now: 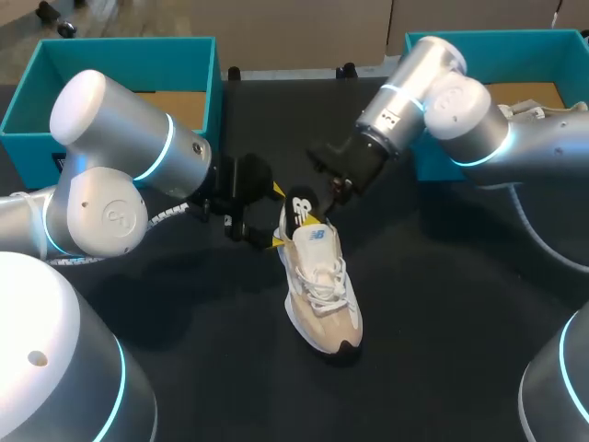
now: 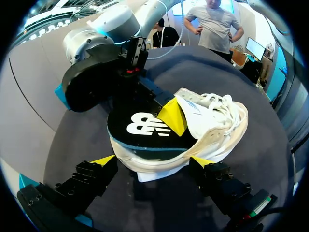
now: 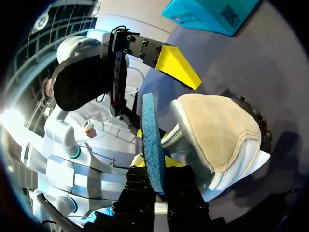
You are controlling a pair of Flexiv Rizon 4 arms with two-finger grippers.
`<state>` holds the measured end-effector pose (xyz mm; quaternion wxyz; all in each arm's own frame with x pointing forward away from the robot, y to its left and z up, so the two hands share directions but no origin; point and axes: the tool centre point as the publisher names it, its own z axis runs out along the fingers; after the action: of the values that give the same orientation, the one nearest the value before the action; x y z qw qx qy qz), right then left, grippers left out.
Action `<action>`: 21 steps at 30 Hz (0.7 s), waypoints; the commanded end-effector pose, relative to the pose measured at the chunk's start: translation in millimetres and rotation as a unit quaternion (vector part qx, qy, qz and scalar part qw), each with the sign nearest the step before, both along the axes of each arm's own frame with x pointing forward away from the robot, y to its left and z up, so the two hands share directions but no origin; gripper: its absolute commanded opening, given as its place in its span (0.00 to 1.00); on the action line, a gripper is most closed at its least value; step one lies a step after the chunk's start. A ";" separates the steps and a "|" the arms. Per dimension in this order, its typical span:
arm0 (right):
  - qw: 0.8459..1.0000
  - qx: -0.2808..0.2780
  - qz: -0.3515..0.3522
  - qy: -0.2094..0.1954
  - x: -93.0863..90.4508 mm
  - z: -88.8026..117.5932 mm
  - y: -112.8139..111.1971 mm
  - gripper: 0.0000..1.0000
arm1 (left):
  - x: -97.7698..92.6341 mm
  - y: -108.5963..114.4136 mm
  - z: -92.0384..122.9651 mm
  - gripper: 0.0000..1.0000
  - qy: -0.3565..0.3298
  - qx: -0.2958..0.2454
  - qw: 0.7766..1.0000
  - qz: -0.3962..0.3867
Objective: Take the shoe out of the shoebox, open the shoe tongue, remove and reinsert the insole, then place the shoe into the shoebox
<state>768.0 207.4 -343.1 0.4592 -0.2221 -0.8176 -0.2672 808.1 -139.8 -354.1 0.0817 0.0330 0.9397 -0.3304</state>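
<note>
A white and beige sneaker [image 1: 320,290] lies on the black table, heel towards the back. My right gripper [image 1: 318,219] is shut on the insole [image 1: 300,210], black on top with a white logo, and holds it tilted up out of the heel opening. In the right wrist view the insole's blue underside [image 3: 150,140] stands on edge between the fingers of the right gripper [image 3: 154,169]. My left gripper [image 2: 153,162] is open, its yellow tips both at the left side of the shoe's heel [image 2: 159,162]. One left fingertip [image 3: 176,67] shows beyond the beige heel [image 3: 217,130].
Two teal shoeboxes stand at the back of the table, one at the left [image 1: 28,106] and one at the right [image 1: 515,41]. Black tabletop lies in front of and around the shoe's toe.
</note>
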 end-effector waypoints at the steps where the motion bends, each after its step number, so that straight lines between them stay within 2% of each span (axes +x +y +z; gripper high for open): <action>1: 1.000 -0.002 -0.001 -0.005 2.7 -0.9 2.5 0.00 | -0.1 -1.2 -1.4 1.00 -0.001 0.000 1.000 0.001; 4: 1.000 -0.003 -0.003 -0.016 7.6 1.4 2.4 0.03 | -0.1 -1.2 -1.4 1.00 -0.001 0.000 1.000 0.001; 5: 1.000 -0.003 -0.002 -0.019 9.9 2.2 2.6 0.12 | -0.1 -1.2 -1.4 1.00 -0.001 0.000 1.000 0.001; 7: 1.000 -0.004 0.000 -0.025 14.8 3.7 3.2 0.25 | -0.1 -1.2 -1.4 1.00 -0.001 0.000 1.000 0.001; 11: 1.000 -0.005 0.004 -0.030 21.3 4.5 3.9 0.29 | -0.1 -1.2 -1.4 1.00 -0.001 0.000 1.000 0.001; 15: 0.999 -0.004 0.007 -0.037 27.4 5.2 4.0 0.26 | -0.1 -1.2 -1.4 1.00 -0.001 0.000 1.000 0.001; 17: 0.999 -0.004 0.008 -0.038 29.8 4.4 4.5 0.16 | -0.1 -1.2 -1.4 1.00 -0.001 0.000 1.000 0.001; 18: 0.999 -0.004 0.010 -0.037 30.6 3.6 4.9 0.05 | -0.1 -1.2 -1.4 1.00 -0.001 0.000 1.000 0.001; 19: 0.999 -0.005 0.012 -0.035 30.7 2.8 5.4 0.00 | -0.1 -1.2 -1.4 1.00 -0.001 0.000 1.000 0.001; 21: 0.999 -0.006 0.015 -0.030 28.8 1.4 6.4 0.00 | -0.1 -1.2 -1.4 1.00 -0.001 0.000 1.000 0.001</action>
<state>793.0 209.5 -338.1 0.4311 -0.2075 -0.8366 -0.2668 808.1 -139.8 -354.1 0.0817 0.0330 0.9397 -0.3303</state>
